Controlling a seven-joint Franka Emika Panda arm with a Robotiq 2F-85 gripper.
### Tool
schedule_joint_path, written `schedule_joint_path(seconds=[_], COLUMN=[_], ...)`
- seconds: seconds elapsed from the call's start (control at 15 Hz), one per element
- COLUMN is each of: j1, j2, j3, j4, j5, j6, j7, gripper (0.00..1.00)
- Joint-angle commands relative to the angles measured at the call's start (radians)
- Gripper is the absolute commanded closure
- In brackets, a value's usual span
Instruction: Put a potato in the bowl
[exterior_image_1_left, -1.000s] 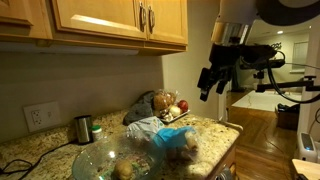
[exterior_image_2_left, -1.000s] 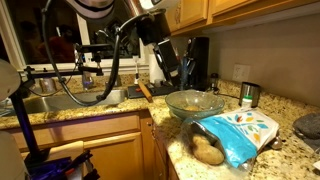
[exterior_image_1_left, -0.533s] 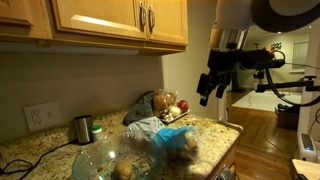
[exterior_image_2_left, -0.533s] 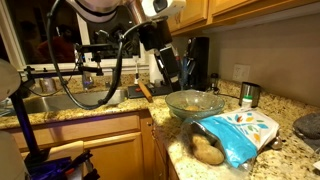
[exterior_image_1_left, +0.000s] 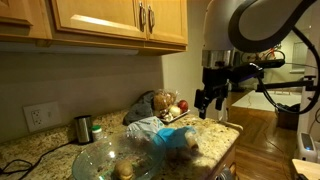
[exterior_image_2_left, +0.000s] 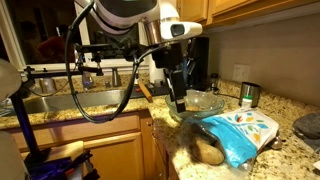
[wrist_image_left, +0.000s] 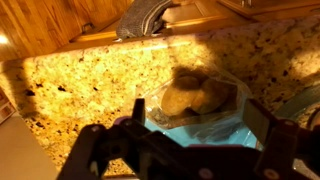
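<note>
Our gripper (exterior_image_1_left: 208, 103) has come down over the potato (wrist_image_left: 195, 95) in its bag (exterior_image_2_left: 245, 130). Its fingers (wrist_image_left: 100, 155) are apart, holding nothing. Next we drop lower and grab it. The bowl (exterior_image_2_left: 208, 102) waits nearby.

Black Robotiq gripper (exterior_image_1_left: 210, 106) is lower vs 1 s ago, moved toward 6 o'clock. In an exterior view the gripper (exterior_image_2_left: 181, 104) shifted toward 6 o'clock, now overlapping the clear glass bowl (exterior_image_2_left: 212, 99), left rim.

Home kitchen, wooden cabinets (exterior_image_1_left: 100, 22), granite countertop (exterior_image_1_left: 28, 156), sink (exterior_image_2_left: 48, 101), wall outlet (exterior_image_1_left: 40, 117)
</note>
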Motion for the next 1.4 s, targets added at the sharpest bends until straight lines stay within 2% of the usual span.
schedule_joint_path(seconds=[0.0,0.47,0.73,1.33], j1=[-0.017,-0.031,-0.017,0.011], j2=[0.075,0.211,0.303,0.408], j3=[-0.030,-0.092,-0.119,-0.156], j4=[0.026,0.051,0.075,0.055], j5=[-0.022,-0.013,0.006,0.028], j6=[0.034,0.167,0.239,0.319], j7=[0.045,0.073,0.091,0.116], gripper=[0.00,0.00,0.00,0.00])
